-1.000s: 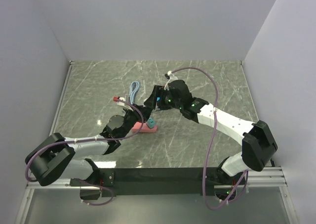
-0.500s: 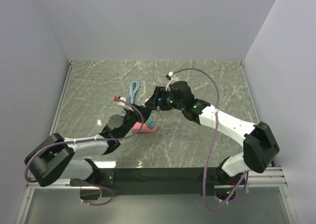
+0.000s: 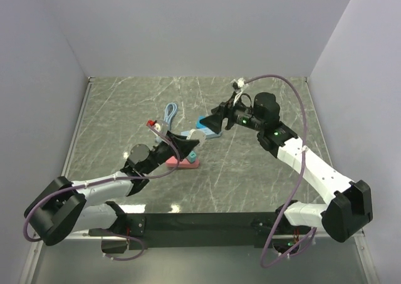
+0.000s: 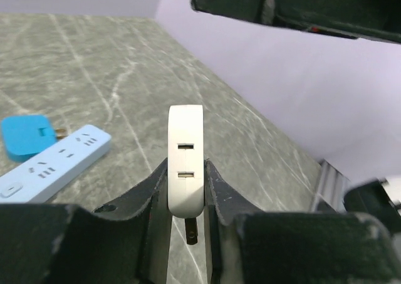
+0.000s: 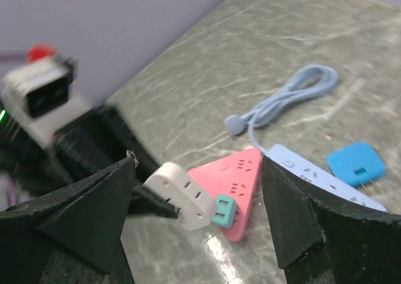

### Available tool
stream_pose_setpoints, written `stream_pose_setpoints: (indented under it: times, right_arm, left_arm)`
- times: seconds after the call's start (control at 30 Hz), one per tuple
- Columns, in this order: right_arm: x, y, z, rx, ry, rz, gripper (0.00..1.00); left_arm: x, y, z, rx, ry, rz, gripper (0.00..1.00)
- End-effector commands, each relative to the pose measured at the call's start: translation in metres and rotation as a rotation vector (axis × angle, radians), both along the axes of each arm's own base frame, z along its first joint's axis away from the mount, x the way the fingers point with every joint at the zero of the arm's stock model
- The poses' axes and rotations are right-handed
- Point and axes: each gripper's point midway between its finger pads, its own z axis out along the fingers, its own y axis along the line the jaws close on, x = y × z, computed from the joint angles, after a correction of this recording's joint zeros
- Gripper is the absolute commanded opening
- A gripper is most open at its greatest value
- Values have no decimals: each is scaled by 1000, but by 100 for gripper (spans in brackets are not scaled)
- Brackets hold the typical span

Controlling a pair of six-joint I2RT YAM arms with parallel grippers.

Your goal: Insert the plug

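Note:
My left gripper point(image 4: 186, 174) is shut on a white plug point(image 4: 186, 162), which stands edge-on between the fingers with two slots facing the camera and a dark prong below. From above, the left gripper point(image 3: 190, 141) holds the white plug point(image 3: 197, 135) just over a pink triangular power strip point(image 3: 177, 163). A teal plug point(image 5: 223, 210) sits in the pink strip point(image 5: 241, 177), next to the white plug point(image 5: 182, 202). My right gripper point(image 5: 200, 227) hangs open above them, holding nothing. In the top view the right gripper point(image 3: 216, 122) is up and to the right of the white plug.
A light blue power strip point(image 5: 313, 177) lies beside the pink one with a blue plug point(image 5: 356, 163) at its side. Its coiled cable point(image 3: 169, 113) rests farther back. White walls stand close on three sides.
The left gripper has shut on the white plug and carried it slightly up and right. The right gripper has opened wider and drawn back up to the right.

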Motion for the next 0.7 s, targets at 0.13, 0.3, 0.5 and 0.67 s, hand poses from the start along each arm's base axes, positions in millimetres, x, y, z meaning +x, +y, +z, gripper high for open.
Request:
stream_pose_setpoints:
  times: [0.13, 0.3, 0.5, 0.67]
  right_arm:
    - [-75, 10, -16, -66, -165, 469, 85]
    - [-82, 10, -25, -99, -162, 530, 79]
    - [-91, 15, -38, -115, -117, 610, 69]
    - [-98, 23, -40, -128, -118, 662, 56]
  left_arm:
    - [-50, -16, 36, 23, -183, -336, 1]
    - [-63, -16, 38, 36, -207, -417, 1]
    - [-60, -12, 37, 48, -213, -410, 1]
    - [-55, -12, 34, 54, -204, -398, 1]
